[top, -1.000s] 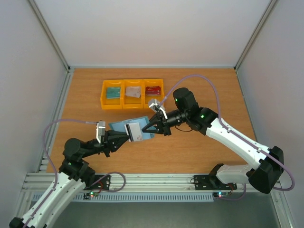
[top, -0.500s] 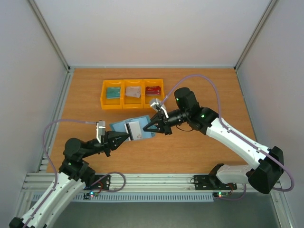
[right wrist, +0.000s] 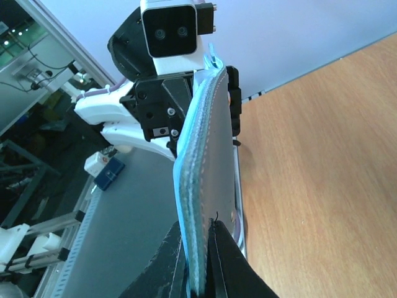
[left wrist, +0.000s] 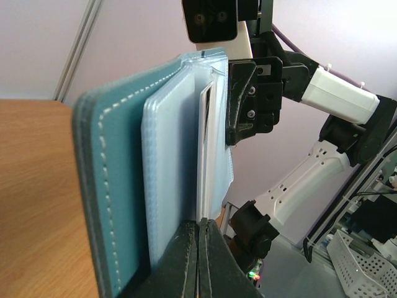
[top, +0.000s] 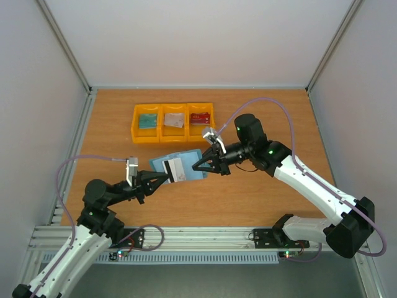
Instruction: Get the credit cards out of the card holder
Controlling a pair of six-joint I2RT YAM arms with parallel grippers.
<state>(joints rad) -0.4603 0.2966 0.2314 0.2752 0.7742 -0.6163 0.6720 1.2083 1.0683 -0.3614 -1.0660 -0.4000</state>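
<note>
The teal card holder (top: 189,161) hangs open above the table, between my two grippers. My right gripper (top: 197,166) is shut on its right edge; in the right wrist view the holder (right wrist: 211,155) stands edge-on between the jaws (right wrist: 200,243). My left gripper (top: 167,176) is shut on the near edge of a pale credit card with a dark stripe (top: 175,168). In the left wrist view that card's white edge (left wrist: 205,155) stands among the pale blue sleeves (left wrist: 170,161), beside the teal cover (left wrist: 102,186), with the jaws (left wrist: 200,228) pressed together on it.
A row of yellow bins (top: 173,139) stands behind the holder, with a teal card (top: 147,120), a whitish card (top: 175,120) and a red card (top: 200,117) inside. Orange table (top: 267,118) stretches to the right. White walls close in on three sides.
My left gripper has closed on the striped card. The right arm has carried the holder a little to the right and away, and the left gripper has stayed in place.
</note>
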